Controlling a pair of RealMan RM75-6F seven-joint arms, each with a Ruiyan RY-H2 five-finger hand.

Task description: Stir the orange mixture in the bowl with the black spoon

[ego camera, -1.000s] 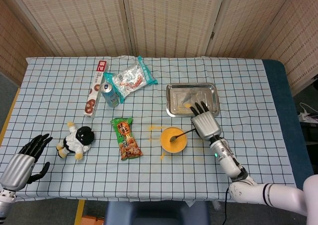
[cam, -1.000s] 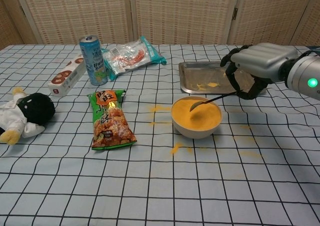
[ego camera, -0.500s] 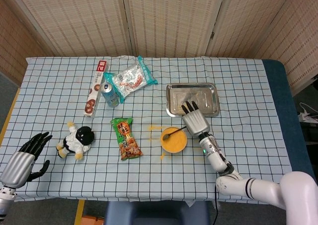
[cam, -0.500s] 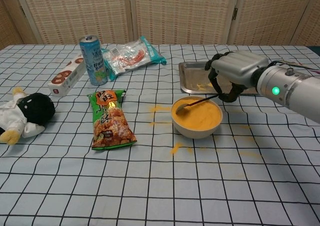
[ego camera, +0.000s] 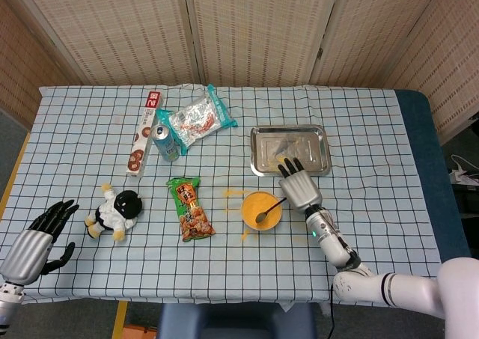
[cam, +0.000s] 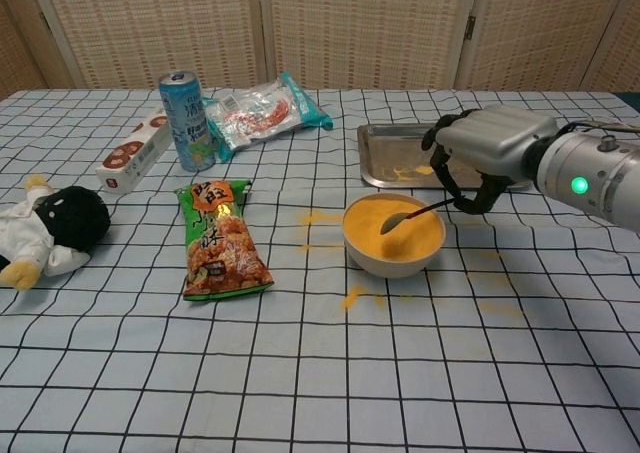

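Far to the left at the table (ego camera: 359, 114) edge, the left robot hand (ego camera: 34, 242): fingers spread, holding nothing, well apart from the work. On the green snack bag (cam: 218, 238), red box (ego camera: 142, 133) and blue can (cam: 187, 120), print too small to read. Just left of the right robot hand (cam: 485, 153), the bowl (cam: 393, 235) of orange mixture (ego camera: 262, 208). Black spoon (cam: 415, 213) pinched by its handle end, long axis slanting down-left, scoop end just above the mixture. Right robot hand by far the nearer.
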